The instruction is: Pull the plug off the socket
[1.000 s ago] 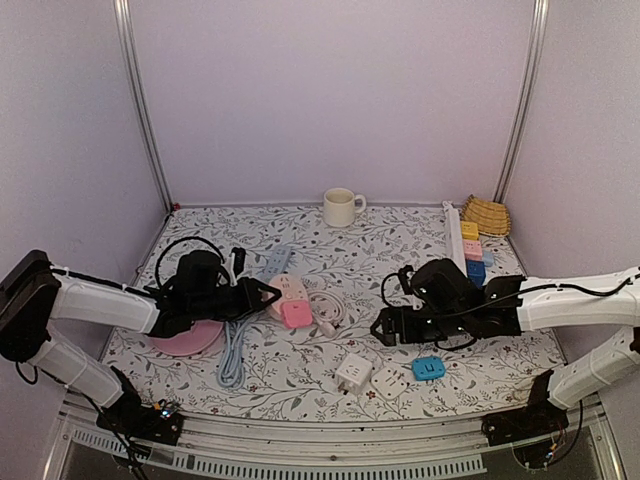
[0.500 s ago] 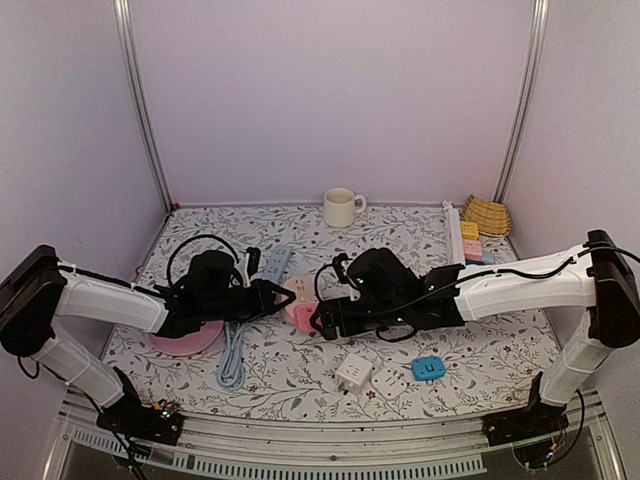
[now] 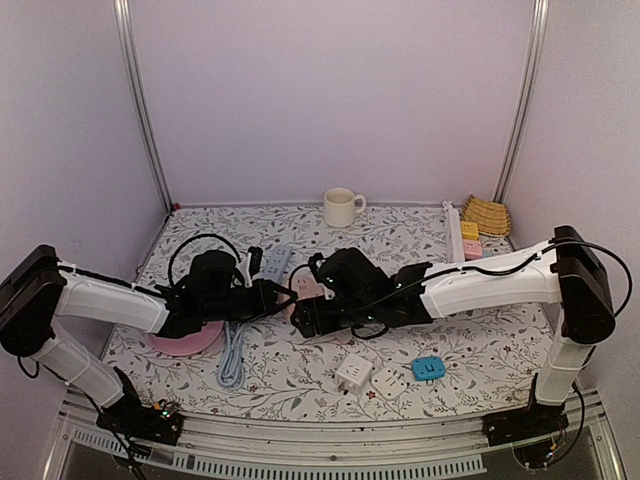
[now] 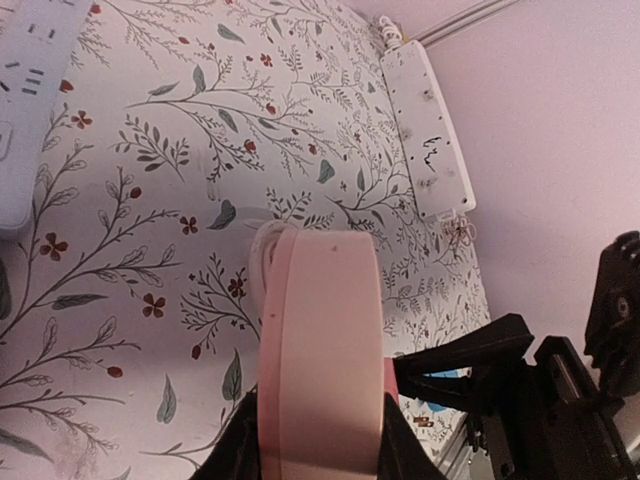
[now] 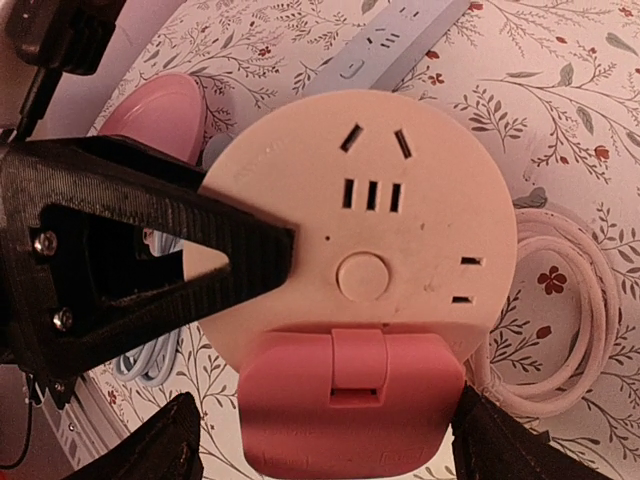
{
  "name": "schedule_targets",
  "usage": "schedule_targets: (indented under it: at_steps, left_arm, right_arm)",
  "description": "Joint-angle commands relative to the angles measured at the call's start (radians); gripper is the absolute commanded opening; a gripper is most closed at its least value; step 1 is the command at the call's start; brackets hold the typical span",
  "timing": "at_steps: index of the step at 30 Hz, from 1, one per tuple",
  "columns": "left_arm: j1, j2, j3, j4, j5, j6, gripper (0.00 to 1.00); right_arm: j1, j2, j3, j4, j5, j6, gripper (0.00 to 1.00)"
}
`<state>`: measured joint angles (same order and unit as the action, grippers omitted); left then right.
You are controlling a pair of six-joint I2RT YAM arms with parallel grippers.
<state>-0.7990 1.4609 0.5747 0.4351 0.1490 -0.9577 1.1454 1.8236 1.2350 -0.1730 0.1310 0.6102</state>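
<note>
A round cream socket (image 5: 370, 230) is held up above the floral table, with a pink plug (image 5: 350, 405) pushed into its near edge. My left gripper (image 4: 320, 462) is shut on the socket (image 4: 320, 330), one finger (image 5: 150, 260) lying across its top face. My right gripper (image 5: 335, 445) is open, its fingers (image 5: 170, 445) on either side of the plug; the left one stands clear of it and the right one is close against it. In the top view the two grippers meet at the socket (image 3: 303, 289), left gripper (image 3: 280, 296) facing right gripper (image 3: 305, 318).
A coiled white cable (image 5: 560, 290) lies right of the socket. A pink plate (image 3: 190, 338) and a grey-blue power strip (image 3: 272, 262) are to the left. Two white adapters (image 3: 352, 372) and a blue one (image 3: 428, 368) lie in front. A cup (image 3: 341, 207) and a basket (image 3: 487, 214) stand at the back.
My right arm has swung left across the table to the socket and put its fingers around the pink plug. My left gripper has edged right and kept its hold on the socket.
</note>
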Motion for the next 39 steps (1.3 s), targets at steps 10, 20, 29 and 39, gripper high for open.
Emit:
schedule_targets:
  at_steps: [10, 20, 29, 39]
  left_arm:
    - [-0.020, -0.022, 0.041, 0.060, 0.005, -0.002, 0.00]
    - [-0.020, -0.026, 0.037, 0.043, -0.018, 0.007, 0.00]
    - [0.026, -0.020, -0.001, 0.000, -0.088, 0.062, 0.00]
    - [0.052, -0.009, -0.006, -0.012, -0.085, 0.093, 0.00]
  right_arm:
    - [0.003, 0.051, 0.057, -0.017, 0.034, -0.010, 0.79]
    - [0.001, 0.056, 0.070, -0.033, 0.037, -0.003, 0.52]
    - [0.001, -0.018, 0.078, -0.040, 0.039, -0.006, 0.42]
    - [0.002, -0.084, 0.061, -0.053, 0.055, -0.014, 0.42]
